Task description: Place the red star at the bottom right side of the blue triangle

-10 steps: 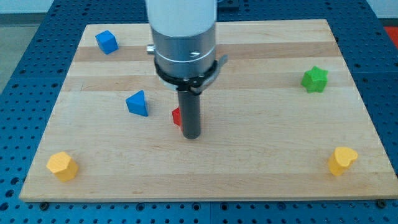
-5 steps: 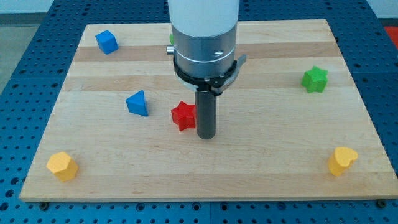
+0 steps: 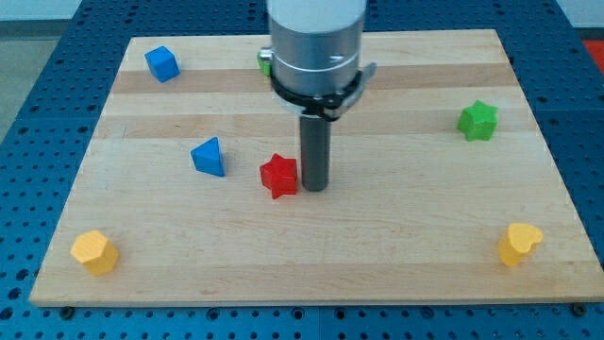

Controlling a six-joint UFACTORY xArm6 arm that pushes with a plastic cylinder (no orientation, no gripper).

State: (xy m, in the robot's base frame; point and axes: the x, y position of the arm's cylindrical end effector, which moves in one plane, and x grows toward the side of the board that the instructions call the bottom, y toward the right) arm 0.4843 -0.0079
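Since the arm carries only a straight dark rod with no jaws, nothing can be grasped or held, and my tip [image 3: 314, 187] is seen resting on the pale wooden board [image 3: 396, 246] just to the view's right of the small red star-shaped plastic block [image 3: 278, 175], close enough that contact cannot be ruled out. The red star lies near the board's middle, to the view's right of and slightly lower than the blue triangular plastic block [image 3: 209, 157], with a clear gap of bare wood between the two. It is judged to be light, rigid and hard, so that it should slide readily on the smooth wood without deforming, but its points make it likely to spin or slip aside if pushed off-centre. A push is best applied to the notch between two points or squarely through the block's middle, on the side facing away from the intended travel. Any remaining correction looks small, so short, gentle nudges are advisable to avoid driving the star into the blue triangle. Elsewhere are a blue cube [image 3: 161, 63], a green star [image 3: 478, 120], a yellow block [image 3: 94, 251] at the lower left, another yellow block [image 3: 520, 243] at the lower right, and a partly hidden green block [image 3: 265, 61].
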